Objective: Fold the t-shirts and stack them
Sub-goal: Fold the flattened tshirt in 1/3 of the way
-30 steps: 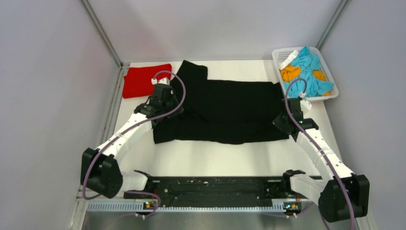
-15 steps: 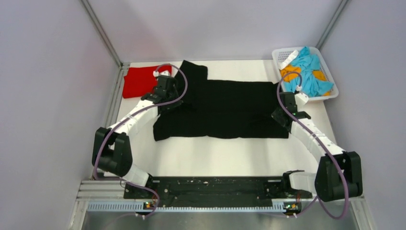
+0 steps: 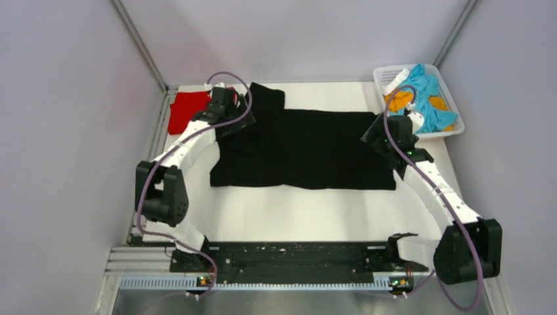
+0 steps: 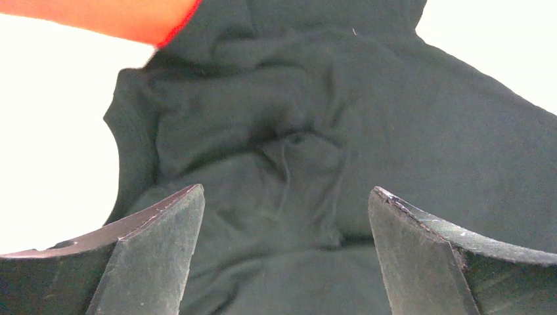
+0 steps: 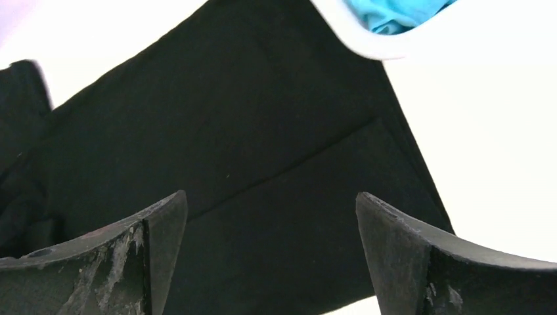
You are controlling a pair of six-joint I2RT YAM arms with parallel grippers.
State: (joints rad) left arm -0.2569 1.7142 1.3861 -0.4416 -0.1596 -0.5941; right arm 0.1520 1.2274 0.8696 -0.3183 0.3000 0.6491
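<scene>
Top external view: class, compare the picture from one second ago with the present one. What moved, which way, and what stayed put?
Both arms stretched away from their bases, carrying the left gripper and right gripper toward the far side. Both are open now, holding nothing, above the black t-shirt, whose near edge sits slightly farther back. The red t-shirt and the basket stayed put.

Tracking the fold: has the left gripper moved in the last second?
Yes. The left gripper has moved toward the far edge of the table and is now level with the red t-shirt.
</scene>
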